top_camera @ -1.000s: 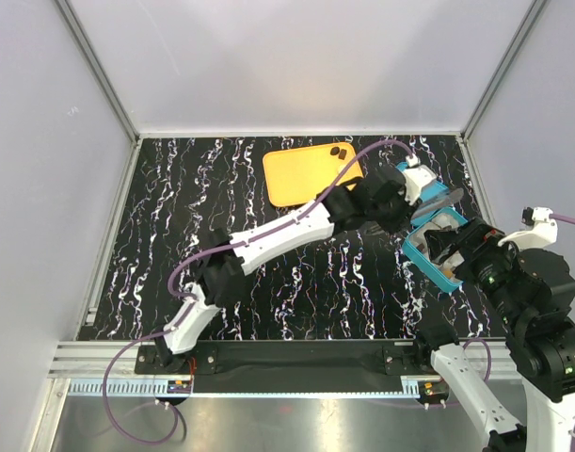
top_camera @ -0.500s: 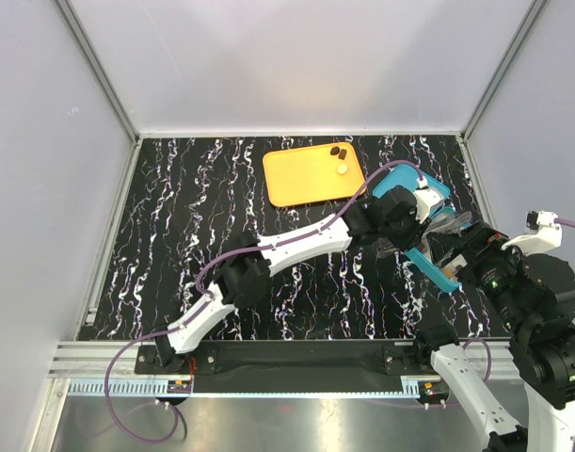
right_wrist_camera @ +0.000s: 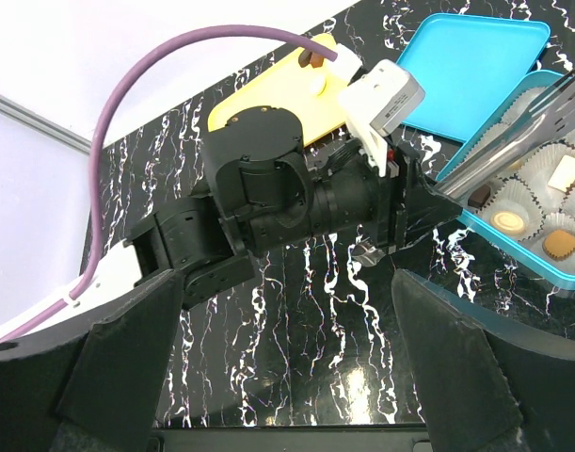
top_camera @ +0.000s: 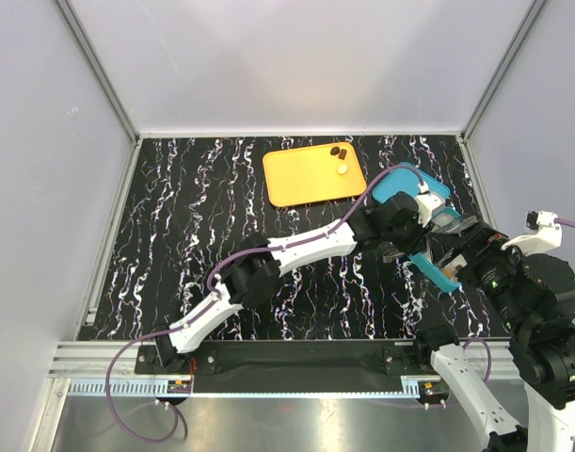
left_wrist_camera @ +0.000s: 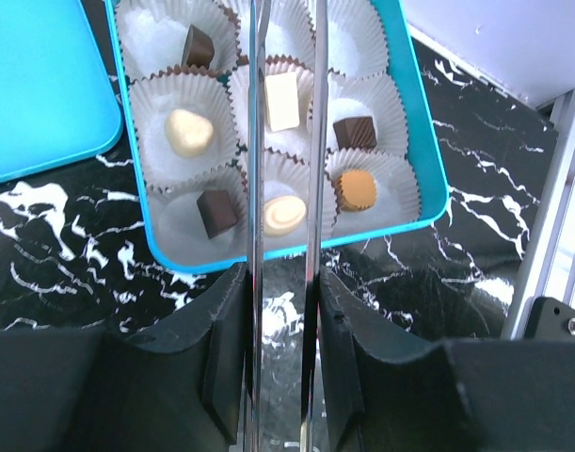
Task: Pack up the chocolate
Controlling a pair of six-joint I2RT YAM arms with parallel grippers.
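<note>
My left gripper (left_wrist_camera: 278, 273) is shut on metal tongs (left_wrist_camera: 254, 141), whose two blades reach over the open teal box (left_wrist_camera: 430, 151). The tong tips run out of the left wrist view. The box holds several chocolates in white paper cups: dark pieces (left_wrist_camera: 215, 212), a cream rectangle (left_wrist_camera: 283, 101), a white heart (left_wrist_camera: 188, 130) and a caramel piece (left_wrist_camera: 356, 188). Three more chocolates (top_camera: 339, 155) lie on the orange tray (top_camera: 306, 177). My right gripper (right_wrist_camera: 287, 282) is open and empty, above the table just near of the box (right_wrist_camera: 574, 278).
The teal lid (top_camera: 400, 182) lies flat between the tray and the box; it also shows in the left wrist view (left_wrist_camera: 33, 85). The left arm (top_camera: 296, 250) stretches diagonally across the black marbled table. Enclosure walls stand close to the right of the box.
My left gripper has moved with the tongs away from the orange tray, right and nearer, over the teal box. A white chocolate on the tray is now uncovered. The right arm has barely moved.
</note>
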